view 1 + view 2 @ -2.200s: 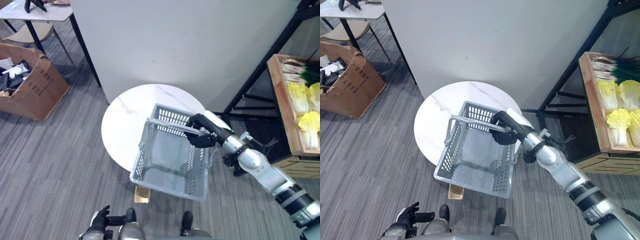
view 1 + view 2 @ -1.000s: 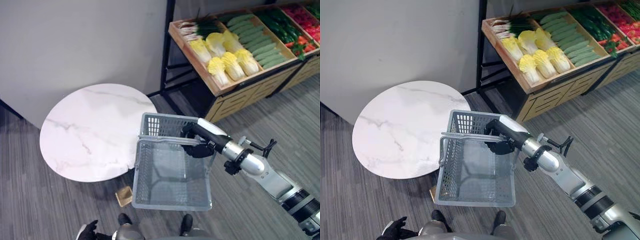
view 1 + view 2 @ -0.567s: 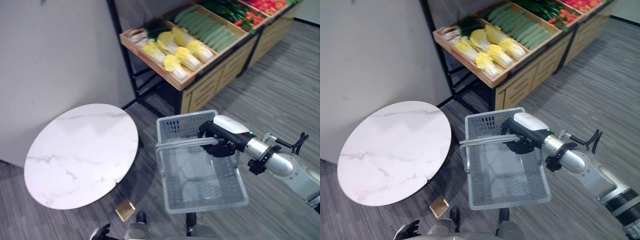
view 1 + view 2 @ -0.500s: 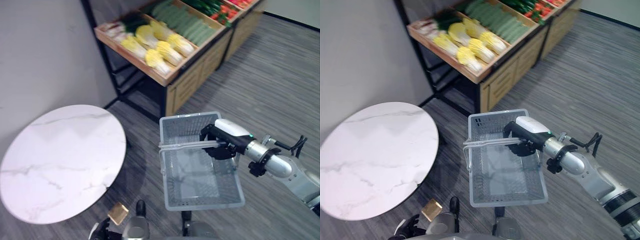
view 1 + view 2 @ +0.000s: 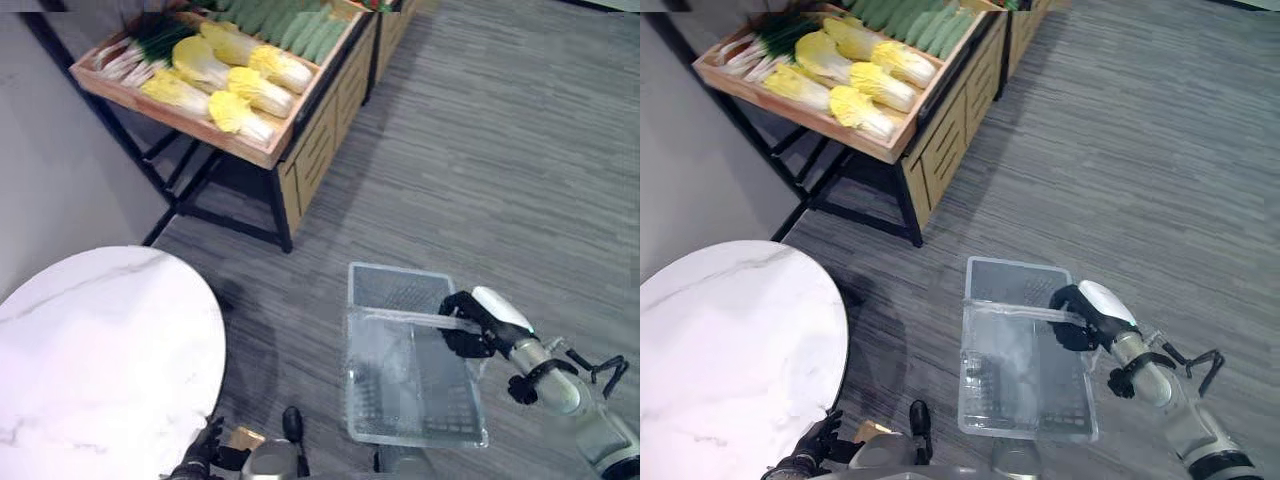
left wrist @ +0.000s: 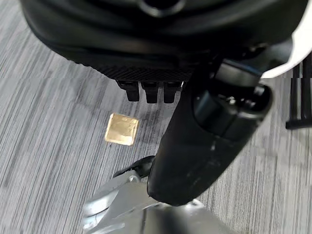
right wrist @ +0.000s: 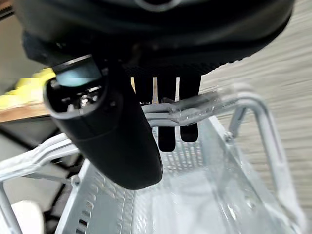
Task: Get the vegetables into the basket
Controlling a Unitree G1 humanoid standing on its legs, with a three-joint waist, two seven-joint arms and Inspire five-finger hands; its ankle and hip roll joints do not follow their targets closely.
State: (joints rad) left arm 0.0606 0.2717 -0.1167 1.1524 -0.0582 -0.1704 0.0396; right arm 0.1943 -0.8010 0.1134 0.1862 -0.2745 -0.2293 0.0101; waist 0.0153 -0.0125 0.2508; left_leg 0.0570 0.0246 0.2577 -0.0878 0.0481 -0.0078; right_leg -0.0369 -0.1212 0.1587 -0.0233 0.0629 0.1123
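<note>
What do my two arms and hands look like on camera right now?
The right hand is dark with a white cover on top, on a silver-grey arm with a black band at the wrist. Its wrist view shows a thick black thumb and a row of slim black fingers. The left hand is dark too.

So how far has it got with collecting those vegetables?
Early days. The right hand has its fingers curled round the handle of the grey basket and carries it above the carpet, and the basket looks empty. The left hand hangs low and holds nothing. The yellow cabbages lie in their wooden crate, so all the picking is left.
</note>
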